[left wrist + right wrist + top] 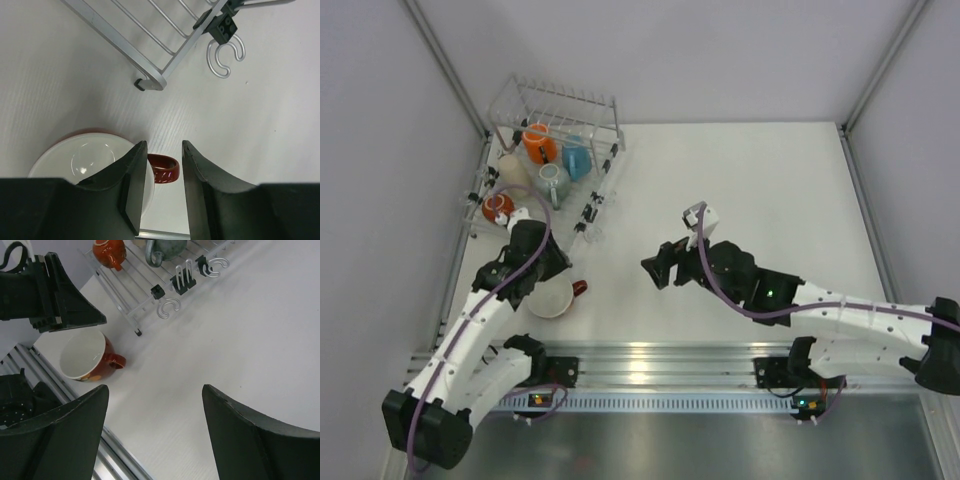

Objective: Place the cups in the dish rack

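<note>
The wide white red-handled cup [550, 298] stands upright on the table in front of the dish rack [560, 100]. My left gripper [558, 270] hovers over its red handle [165, 169]; in the left wrist view [163, 150] the jaws stand apart on either side of the handle, not touching it. The rack holds the orange mug [539, 143], the light blue mug [577, 158], a grey-blue mug [553, 182], the beige tumbler [513, 170] and the small dark red mug [498, 207]. My right gripper [655, 268] is open and empty mid-table, and sees the cup [82, 357].
The rack's near corner foot [142, 84] lies just beyond the cup. White S-shaped hooks [225, 57] hang on the rack's right edge. Metal rails [650, 360] run along the near table edge. Grey walls close in the left and back.
</note>
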Motion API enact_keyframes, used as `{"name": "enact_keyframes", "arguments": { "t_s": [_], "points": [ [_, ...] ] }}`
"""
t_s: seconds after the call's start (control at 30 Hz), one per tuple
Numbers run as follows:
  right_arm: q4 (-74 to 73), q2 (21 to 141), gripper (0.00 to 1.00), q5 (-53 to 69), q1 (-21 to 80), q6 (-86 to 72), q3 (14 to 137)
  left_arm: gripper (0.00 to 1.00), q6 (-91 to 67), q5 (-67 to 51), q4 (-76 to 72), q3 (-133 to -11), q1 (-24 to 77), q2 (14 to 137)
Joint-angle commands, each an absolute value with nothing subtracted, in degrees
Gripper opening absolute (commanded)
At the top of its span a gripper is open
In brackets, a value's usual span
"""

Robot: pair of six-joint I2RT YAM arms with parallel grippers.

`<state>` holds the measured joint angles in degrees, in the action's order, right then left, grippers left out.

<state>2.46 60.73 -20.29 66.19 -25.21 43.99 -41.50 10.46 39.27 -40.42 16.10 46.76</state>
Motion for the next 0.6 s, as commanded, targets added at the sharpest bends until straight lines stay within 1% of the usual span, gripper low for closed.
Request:
{"name": "enact_keyframes", "arguments": {
  "t_s": [0.0,0.33,0.57],
  "points": [
    [3.69,58.71,0.76,-21.10,65.48,-25.75,44.74,0.40,-45.88,15.20,39.46,-39.20,19.33,47.81],
    [2.02,53.35,0.77,-22.94,65.57,-24.08,42.72,0.40,-50.80,17.67,40.07,-36.39,23.20,48.43],
    [1.41,50.45,0.77,-23.64,65.57,-24.26,40.78,0.40,-52.38,21.44,42.01,-37.18,24.96,49.04]
  ]
}}
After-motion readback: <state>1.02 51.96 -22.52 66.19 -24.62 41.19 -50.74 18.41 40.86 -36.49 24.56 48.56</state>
